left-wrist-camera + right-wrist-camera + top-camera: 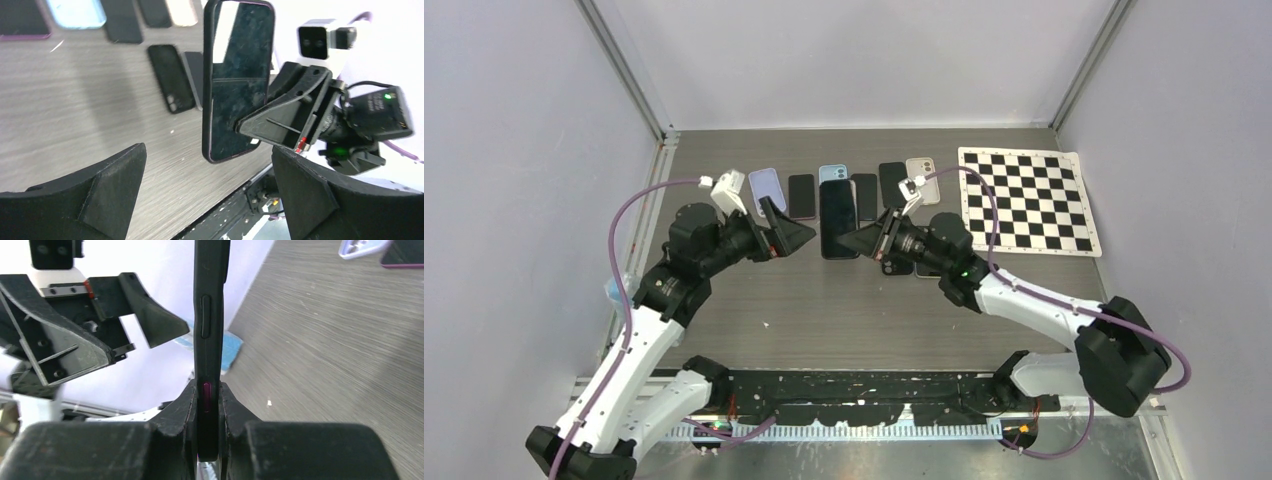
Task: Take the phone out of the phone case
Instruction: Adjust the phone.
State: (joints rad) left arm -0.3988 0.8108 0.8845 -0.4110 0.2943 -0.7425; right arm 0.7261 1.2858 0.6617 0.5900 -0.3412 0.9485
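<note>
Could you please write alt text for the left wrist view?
The right gripper clamps a black cased phone upright above the table. The left gripper sits open in the foreground; other phones lie behind.

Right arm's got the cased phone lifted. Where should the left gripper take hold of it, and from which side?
On the cased phone, probably the free long edge, upper half, approached from the left arm's side. The right gripper pinches the opposite edge low down, leaving that part clear, and the open left gripper faces the broad face.
</note>
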